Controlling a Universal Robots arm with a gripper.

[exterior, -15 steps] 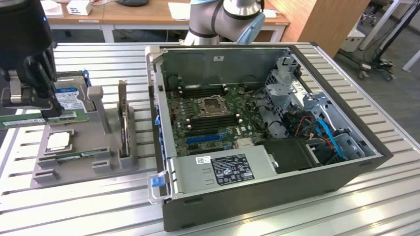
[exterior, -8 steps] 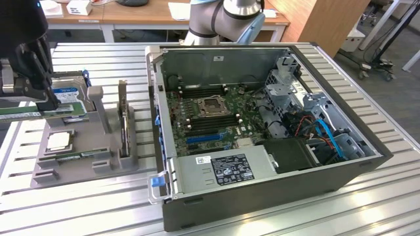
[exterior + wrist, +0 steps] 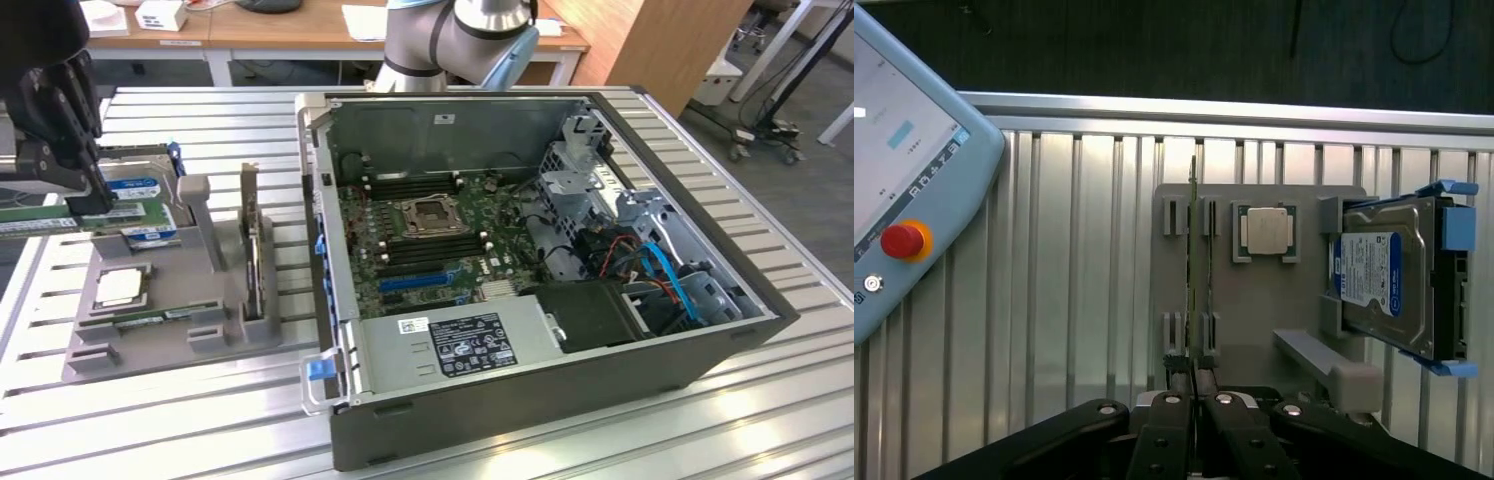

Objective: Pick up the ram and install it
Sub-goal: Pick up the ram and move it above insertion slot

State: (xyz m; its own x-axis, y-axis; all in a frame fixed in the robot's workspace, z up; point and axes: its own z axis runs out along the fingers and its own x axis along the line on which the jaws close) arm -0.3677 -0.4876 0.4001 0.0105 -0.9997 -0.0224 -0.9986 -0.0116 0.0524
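The black gripper (image 3: 1194,382) is clamped on the long, thin green ram stick (image 3: 1194,260), edge-on for a straight lift, apparently over the grey moulded holder's (image 3: 1254,310) slotted edge.

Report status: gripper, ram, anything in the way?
Gripper shut on ram, held above grey holder tray. Second ram stick lying in tray. Teach pendant beside tray, apart.

I see a ribbed aluminium table (image 3: 747,420) under even indoor light. Behind it stand wooden desks (image 3: 267,35) and a wooden panel (image 3: 654,45). Grey floor (image 3: 807,180) lies at the exterior view's right.
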